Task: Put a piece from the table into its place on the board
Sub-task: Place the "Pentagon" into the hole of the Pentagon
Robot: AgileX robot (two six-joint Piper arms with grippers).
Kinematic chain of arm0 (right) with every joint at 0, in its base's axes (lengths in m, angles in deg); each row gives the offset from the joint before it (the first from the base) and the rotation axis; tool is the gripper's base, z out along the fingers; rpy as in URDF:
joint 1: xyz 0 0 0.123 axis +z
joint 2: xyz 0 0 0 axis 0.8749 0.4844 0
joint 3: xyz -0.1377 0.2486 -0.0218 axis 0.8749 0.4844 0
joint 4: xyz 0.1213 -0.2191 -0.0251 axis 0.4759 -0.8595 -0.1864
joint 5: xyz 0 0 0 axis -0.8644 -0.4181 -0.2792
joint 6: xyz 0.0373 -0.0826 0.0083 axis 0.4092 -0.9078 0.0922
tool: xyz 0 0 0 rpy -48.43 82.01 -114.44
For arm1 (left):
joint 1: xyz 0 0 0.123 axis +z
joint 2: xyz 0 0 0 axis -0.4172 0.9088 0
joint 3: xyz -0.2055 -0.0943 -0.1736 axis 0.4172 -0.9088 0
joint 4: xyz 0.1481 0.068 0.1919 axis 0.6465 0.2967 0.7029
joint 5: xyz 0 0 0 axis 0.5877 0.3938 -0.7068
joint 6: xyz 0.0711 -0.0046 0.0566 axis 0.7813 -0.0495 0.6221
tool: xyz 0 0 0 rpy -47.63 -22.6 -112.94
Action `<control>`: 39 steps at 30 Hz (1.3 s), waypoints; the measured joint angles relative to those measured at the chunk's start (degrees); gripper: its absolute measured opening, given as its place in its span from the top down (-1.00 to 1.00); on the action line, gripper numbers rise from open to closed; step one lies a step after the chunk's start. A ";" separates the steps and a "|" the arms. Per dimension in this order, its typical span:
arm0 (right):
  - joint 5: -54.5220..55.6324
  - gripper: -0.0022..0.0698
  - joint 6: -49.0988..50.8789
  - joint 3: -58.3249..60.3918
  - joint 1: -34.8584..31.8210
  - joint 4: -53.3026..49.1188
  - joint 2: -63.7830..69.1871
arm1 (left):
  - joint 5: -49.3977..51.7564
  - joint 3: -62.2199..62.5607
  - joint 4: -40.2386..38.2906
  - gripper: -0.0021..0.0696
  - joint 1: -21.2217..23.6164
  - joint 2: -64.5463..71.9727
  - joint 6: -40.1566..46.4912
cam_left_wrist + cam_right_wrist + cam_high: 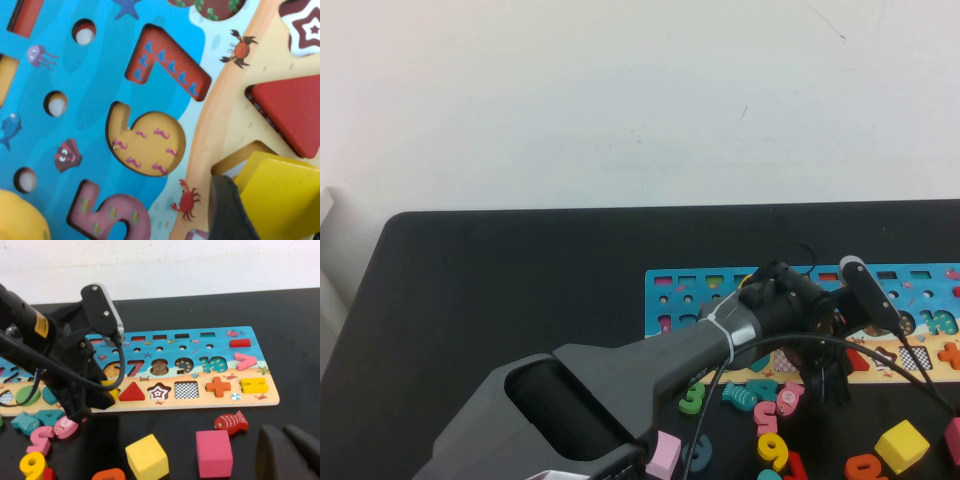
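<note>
Two end effectors: my left end effector (830, 375) grips the yellow pentagon piece (287, 197) by its edges over its recess on the board (95, 95); rigid, light, smooth wood. My right end effector (287, 452) idles above the desk (520, 290), state unclear.

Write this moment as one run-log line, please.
left claw: over board, holding yellow pentagon piece | right claw: high over table, idle | piece: not yet seated

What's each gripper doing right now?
Left gripper: closed on the yellow piece, over the board.
Right gripper: cannot be told; high over the table near the pink cube.
</note>
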 joint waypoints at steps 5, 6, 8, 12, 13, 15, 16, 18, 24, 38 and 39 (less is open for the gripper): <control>0.00 0.89 0.00 0.00 0.00 0.00 0.00 | 0.00 0.00 0.00 -0.01 0.00 0.00 1.01; 0.00 0.89 0.00 0.00 0.00 0.00 0.00 | 0.00 0.00 0.00 -0.04 0.00 0.00 1.01; 0.00 0.89 0.00 0.00 0.00 0.00 0.00 | 0.00 0.00 0.00 -0.08 0.00 0.00 1.01; 0.00 0.89 0.00 0.00 0.00 0.00 0.00 | -0.11 0.00 0.58 -0.11 0.00 0.00 1.10; 0.00 0.89 0.00 0.00 0.00 0.00 0.00 | -0.21 0.00 0.63 -0.11 0.00 0.00 1.10; 0.00 0.89 0.00 0.00 0.00 0.00 0.00 | -0.21 0.00 0.89 -0.12 0.00 0.00 1.10; 0.00 0.89 0.00 0.00 0.00 0.00 0.00 | -0.23 0.00 1.12 -0.14 0.00 0.00 1.10; 0.00 0.89 0.00 0.00 0.00 0.00 0.00 | -0.45 0.00 1.35 -0.21 0.00 0.00 1.10; 0.00 0.89 0.00 0.00 0.00 0.00 0.00 | 0.57 1.33 3.32 -0.49 0.00 0.13 1.10; 0.00 0.89 0.00 0.00 0.00 0.00 0.00 | 11.81 11.95 4.88 -0.30 0.00 0.60 1.08; 0.00 0.89 0.00 0.00 0.00 0.00 0.00 | 13.18 11.95 4.88 -0.15 0.00 0.60 0.83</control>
